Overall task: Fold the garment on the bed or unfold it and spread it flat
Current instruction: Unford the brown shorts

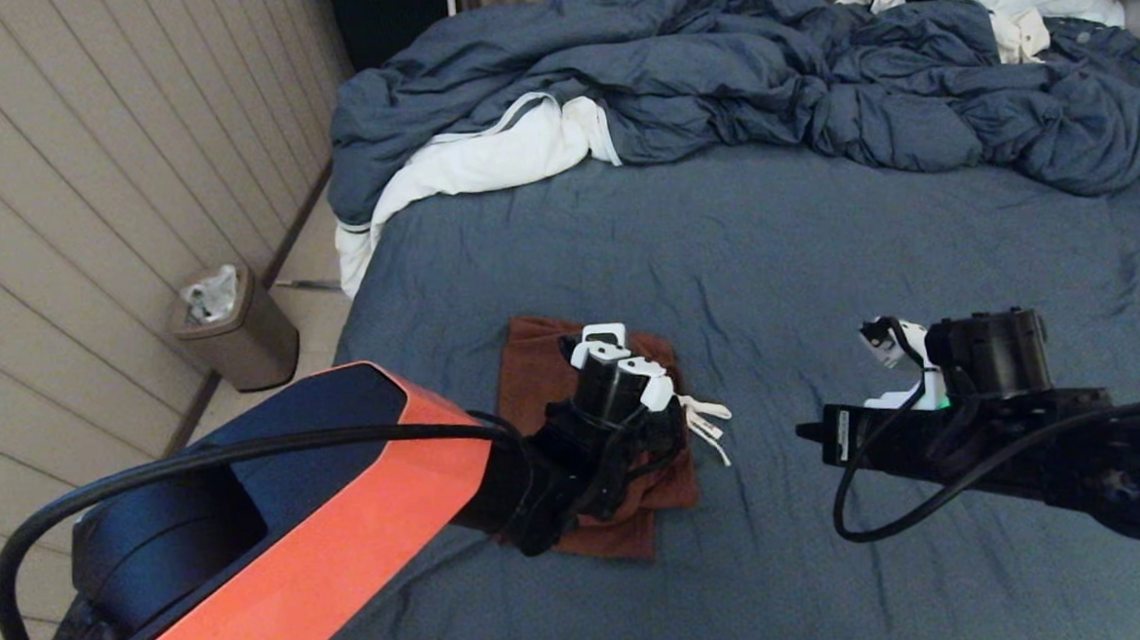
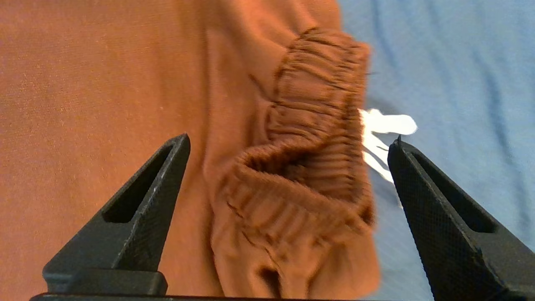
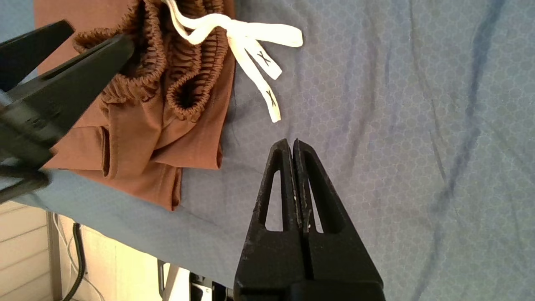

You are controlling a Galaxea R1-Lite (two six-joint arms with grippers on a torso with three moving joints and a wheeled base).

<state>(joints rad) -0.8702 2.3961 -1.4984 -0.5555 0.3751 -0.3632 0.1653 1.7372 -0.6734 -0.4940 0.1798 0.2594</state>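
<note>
My left gripper's (image 2: pixel 288 142) fingers (image 2: pixel 142 196) are spread wide with nothing between them but air, poised right over the gathered waistband (image 2: pixel 309 138) of the shorts (image 2: pixel 104 104). In the left wrist view one finger sits above the smooth brown fabric and the other above the edge where the drawstring (image 2: pixel 386 127) spills onto the sheet; I can't tell whether either tip touches the cloth.

My right gripper (image 3: pixel 296 144) has its fingers pressed flat together, gripping nothing, and hangs above bare sheet just beside the shorts, on the drawstring side.

From the head view, the shorts (image 1: pixel 533 361) lie folded into a compact brown bundle on the bed (image 1: pixel 869 246), near the left edge and close to me, with the left gripper (image 1: pixel 621 356) over their middle. The white drawstring (image 1: pixel 710 418) trails off the bundle's right side onto the sheet. The right wrist view shows the waistband (image 3: pixel 188 67) doubled over on itself, layered leg hems below it, and both drawstring (image 3: pixel 250 46) ends lying loose. The right gripper (image 1: pixel 888 337) is off to the right of the bundle.

At the far end of the bed sits a rumpled blue duvet (image 1: pixel 762 76) with white clothes (image 1: pixel 484 159) tucked under its left end. A bin (image 1: pixel 234 328) stands on the floor by the wall.
</note>
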